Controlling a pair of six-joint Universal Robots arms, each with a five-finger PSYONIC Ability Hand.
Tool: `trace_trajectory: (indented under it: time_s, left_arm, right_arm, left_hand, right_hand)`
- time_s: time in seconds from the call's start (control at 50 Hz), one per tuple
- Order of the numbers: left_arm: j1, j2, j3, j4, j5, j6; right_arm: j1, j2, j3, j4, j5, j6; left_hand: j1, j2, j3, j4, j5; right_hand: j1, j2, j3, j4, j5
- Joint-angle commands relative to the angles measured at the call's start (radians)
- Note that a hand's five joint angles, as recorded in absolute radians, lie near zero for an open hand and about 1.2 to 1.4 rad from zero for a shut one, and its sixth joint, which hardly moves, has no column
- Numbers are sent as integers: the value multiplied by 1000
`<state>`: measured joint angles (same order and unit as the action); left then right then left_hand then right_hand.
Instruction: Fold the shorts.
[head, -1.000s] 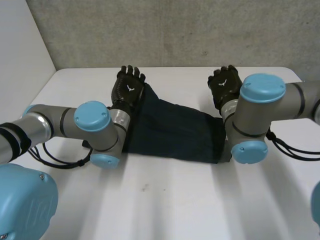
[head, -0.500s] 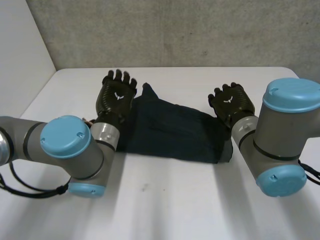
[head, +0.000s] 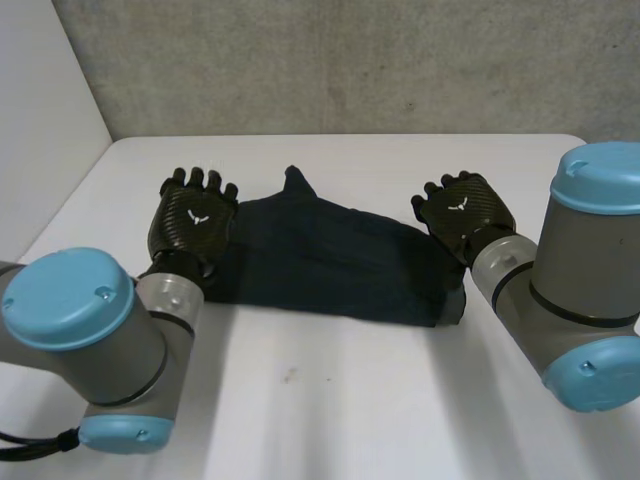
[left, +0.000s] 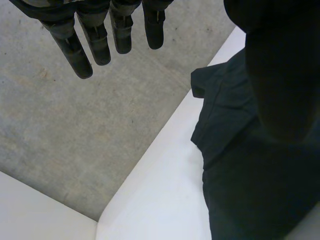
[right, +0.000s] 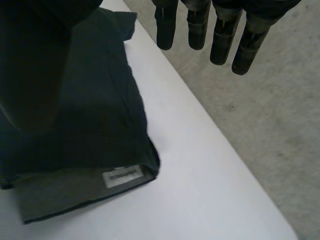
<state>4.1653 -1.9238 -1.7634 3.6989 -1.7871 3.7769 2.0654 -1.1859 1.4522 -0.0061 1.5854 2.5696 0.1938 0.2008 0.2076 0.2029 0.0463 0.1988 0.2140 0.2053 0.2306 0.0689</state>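
White table (head: 330, 400) in front of me, matte top, far right corner rounded. I note one small dark speck (head: 290, 376) on its near half, roughly mid-width. Behind the far edge stands a grey concrete wall (head: 350, 60), mottled, with a few darker pits. To my left a plain white panel (head: 40, 110) meets that wall and runs along the table's side edge.

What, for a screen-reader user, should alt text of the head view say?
Dark folded shorts lie across a white table. The left hand is open at one end, the right hand open at the other, neither gripping the cloth.
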Motion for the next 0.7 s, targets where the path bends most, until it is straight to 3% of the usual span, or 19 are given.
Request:
trace_trajectory:
  time_s: [0.02,0.14,0.34,0.64,0.66,0.7]
  left_arm:
    - [59,26,-91,61,176,-6]
    - [108,-13,-84,78,235,-5]
    - [138,-171,30,72,239,-5]
    - [170,-238,88,70,239,-13]
    - [168,-238,87,70,239,-13]
    - [168,-231,79,70,241,-14]
  right_arm:
    - [-13,-24,20,115,-85,147]
    - [-13,-35,91,127,-149,218]
    - [-2,-12,152,-12,-142,218]
    - [4,192,80,-129,-19,146]
    - [4,200,79,-132,-12,133]
    - [2,213,73,-141,14,106]
  left_hand:
    - [23,16,9,14,-4]
    - [20,13,6,11,-7]
    - [26,19,12,17,-1]
    - [37,30,24,28,10]
    - [37,30,24,28,10]
    - [37,30,24,28,10]
  right_hand:
    - [-24,-40,-31,-56,-69]
    - [-24,-40,-31,-56,-69]
    - [-24,-40,-31,-56,-69]
    - [174,158,167,142,129]
    - [226,211,220,194,182]
    - [618,603,612,587,574]
